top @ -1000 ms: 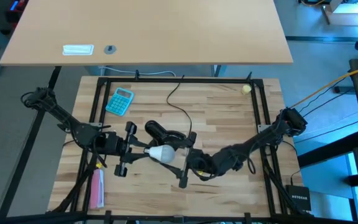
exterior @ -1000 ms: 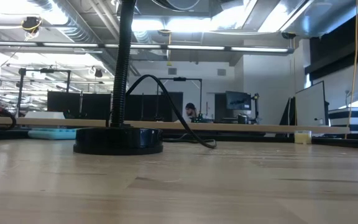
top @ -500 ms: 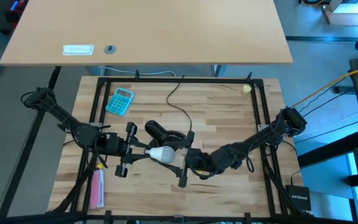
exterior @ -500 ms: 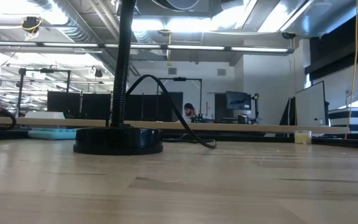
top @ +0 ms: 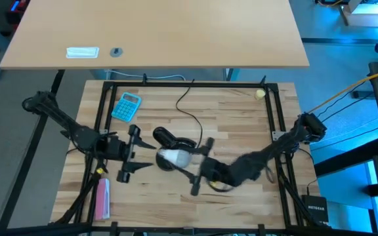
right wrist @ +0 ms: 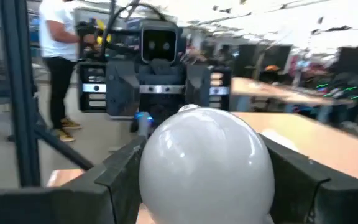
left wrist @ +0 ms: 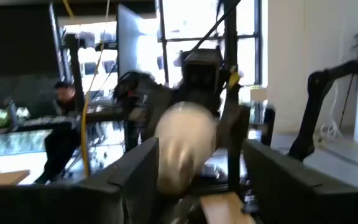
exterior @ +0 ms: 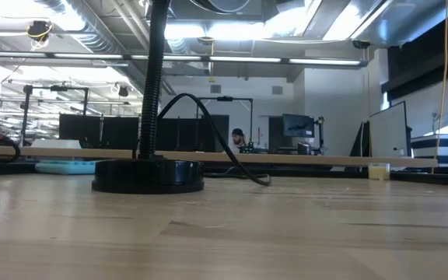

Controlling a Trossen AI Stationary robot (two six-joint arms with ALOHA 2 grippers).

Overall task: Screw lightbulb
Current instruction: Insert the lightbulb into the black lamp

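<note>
Since the earlier frame, the left hand (top: 138, 149) has backed off the lightbulb (top: 173, 157) with fingers now apart, leaving the right hand (top: 202, 168) clamped on the bulb just beside the black lamp (top: 165, 138) on the wooden table (top: 241, 124).

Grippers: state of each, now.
Left gripper: open, off the bulb.
Right gripper: shut on the bulb.

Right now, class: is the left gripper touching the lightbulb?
Apart. In the high view the left gripper sits clear of the lightbulb, with only a slight gap between them; the bulb lies at the right gripper.
</note>
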